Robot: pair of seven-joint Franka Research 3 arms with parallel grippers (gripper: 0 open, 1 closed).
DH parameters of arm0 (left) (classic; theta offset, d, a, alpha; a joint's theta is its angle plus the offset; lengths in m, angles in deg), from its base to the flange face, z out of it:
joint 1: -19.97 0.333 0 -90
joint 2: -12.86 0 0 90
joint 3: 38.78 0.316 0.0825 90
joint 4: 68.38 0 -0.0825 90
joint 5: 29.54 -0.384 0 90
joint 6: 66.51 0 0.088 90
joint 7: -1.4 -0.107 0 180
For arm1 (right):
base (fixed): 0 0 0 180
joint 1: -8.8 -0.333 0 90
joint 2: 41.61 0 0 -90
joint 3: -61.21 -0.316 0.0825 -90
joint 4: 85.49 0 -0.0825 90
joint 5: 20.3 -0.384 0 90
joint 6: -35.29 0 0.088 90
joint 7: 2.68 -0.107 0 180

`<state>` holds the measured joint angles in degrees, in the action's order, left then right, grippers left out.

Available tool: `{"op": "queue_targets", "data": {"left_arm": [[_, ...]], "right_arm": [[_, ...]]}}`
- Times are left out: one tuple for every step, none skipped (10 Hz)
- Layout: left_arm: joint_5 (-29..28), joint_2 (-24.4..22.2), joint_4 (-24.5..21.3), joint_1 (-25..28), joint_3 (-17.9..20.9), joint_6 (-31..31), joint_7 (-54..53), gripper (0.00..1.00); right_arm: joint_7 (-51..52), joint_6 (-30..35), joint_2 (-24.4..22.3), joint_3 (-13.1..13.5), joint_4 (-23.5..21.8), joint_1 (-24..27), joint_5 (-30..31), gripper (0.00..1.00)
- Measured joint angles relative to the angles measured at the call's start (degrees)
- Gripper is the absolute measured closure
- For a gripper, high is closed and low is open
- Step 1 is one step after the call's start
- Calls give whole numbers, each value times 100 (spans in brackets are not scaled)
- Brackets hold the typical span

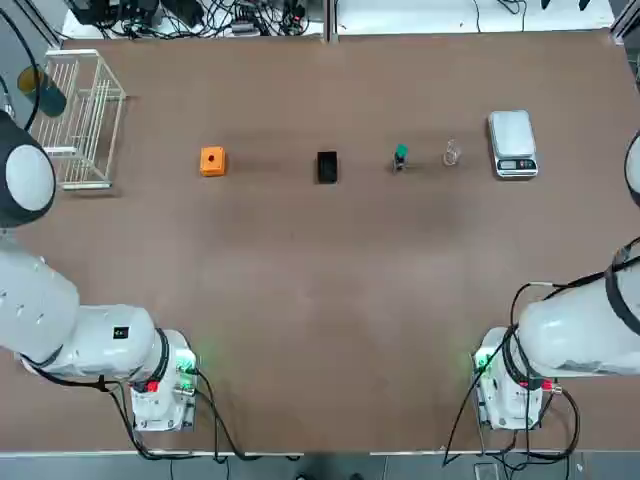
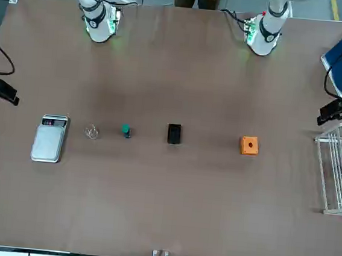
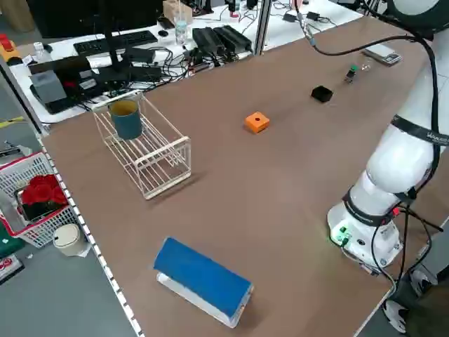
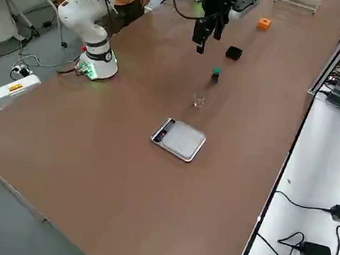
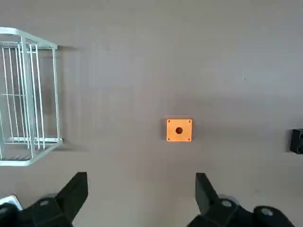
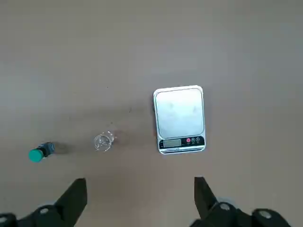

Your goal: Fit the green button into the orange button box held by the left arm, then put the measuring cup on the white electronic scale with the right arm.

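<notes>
Orange box [image 5: 179, 135]: on table; grasp squarely by its sides, hole clear.
Left gripper [image 5: 142, 198]: above table, fingers apart, empty.
Right gripper [image 6: 140, 201]: likewise.

Button box [image 1: 213, 161], black block [image 1: 327, 167], push button [image 1: 402, 151], measuring cup [image 1: 452, 153], scale [image 1: 513, 144], left to right.

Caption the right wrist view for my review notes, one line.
Right claw open over the table, facing the green button, clear measuring cup and white scale.
</notes>
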<state>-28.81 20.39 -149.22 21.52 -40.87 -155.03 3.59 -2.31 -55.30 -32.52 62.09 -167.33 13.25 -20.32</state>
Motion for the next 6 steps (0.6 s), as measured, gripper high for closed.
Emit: {"op": "queue_targets", "data": {"left_arm": [[0,0,0,1,0,0,-47,0],[0,0,0,5,1,0,-107,0],[0,4,-5,4,1,-32,-122,0],[0,32,-23,-14,-2,-75,-127,0],[0,106,-40,-35,-8,-134,-127,0],[0,216,-55,-48,-10,-201,-119,0]], "right_arm": [[13,-2,0,-11,0,0,0,0],[32,-2,0,-32,-1,-1,0,0],[78,-2,0,-46,-1,-1,0,0],[139,-1,0,-52,-3,-2,0,0],[158,10,-4,-57,-25,-2,0,0],[169,4,-42,-92,-130,-1,0,0]]}}
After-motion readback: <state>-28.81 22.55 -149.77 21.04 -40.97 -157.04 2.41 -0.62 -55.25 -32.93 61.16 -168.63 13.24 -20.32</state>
